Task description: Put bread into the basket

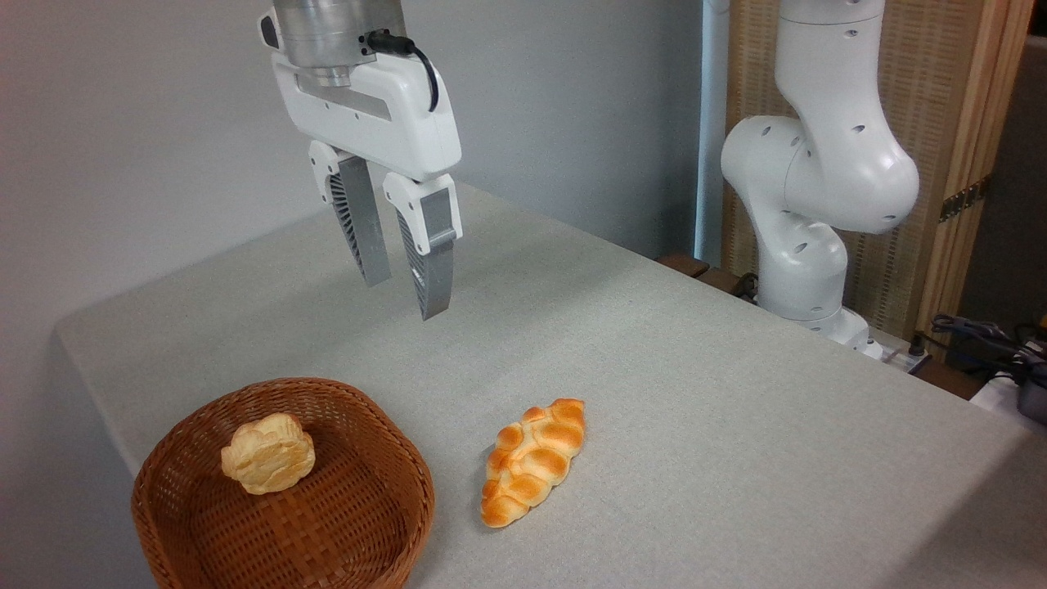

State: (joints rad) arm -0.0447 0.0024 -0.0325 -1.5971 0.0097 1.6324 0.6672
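The bread [268, 452], a small round knotted bun showing its pale side, lies tilted inside the basket [360, 523], resting against the far left wall. This round brown wicker basket sits at the table's front left corner. My gripper [406, 298] hangs well above and behind the basket, over the table's surface. Its two ribbed grey fingers [366, 233] point down, stand apart and hold nothing.
A longer oval braided loaf [533, 460] lies on the grey table [695, 393] just to the right of the basket. The arm's white base [806, 188] rises at the table's far right edge, with cables [986, 335] beyond it.
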